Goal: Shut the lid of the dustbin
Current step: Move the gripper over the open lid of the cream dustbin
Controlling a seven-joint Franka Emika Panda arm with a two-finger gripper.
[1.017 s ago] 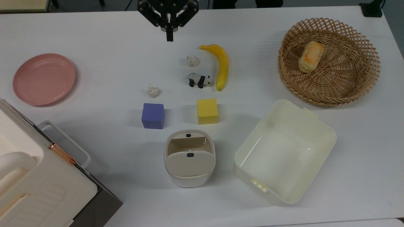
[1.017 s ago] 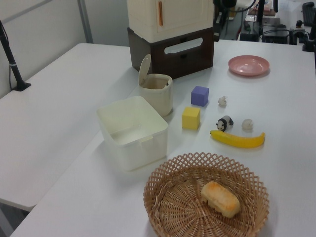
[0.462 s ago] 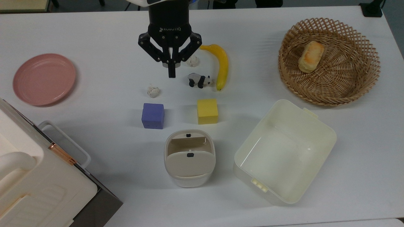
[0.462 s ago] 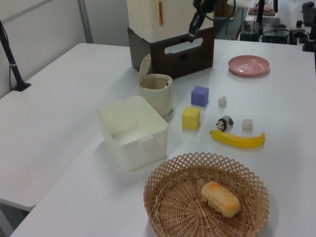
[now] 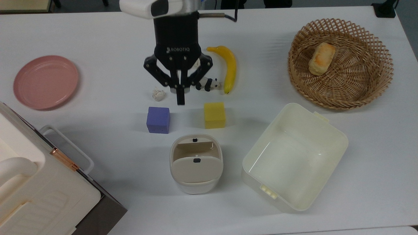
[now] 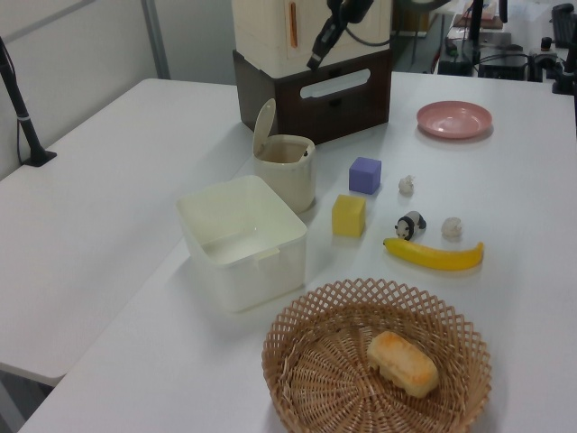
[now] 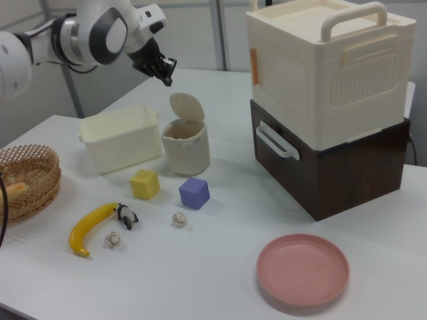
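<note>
Two open containers: dustbin (image 5: pixel 196 182), lid (image 5: pixel 196 169) raised; tub (image 5: pixel 336 133) seemingly empty | gripper (image 5: pixel 180 98) fingers together

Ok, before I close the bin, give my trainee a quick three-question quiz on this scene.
1. True or false: the lid stands open on the dustbin.
2. Pick one: the gripper is A) open, B) shut and holding nothing, C) shut on the lid.
3. Short answer: what lies in the basket?

Key: 1 true; 2 B; 3 bread.
</note>
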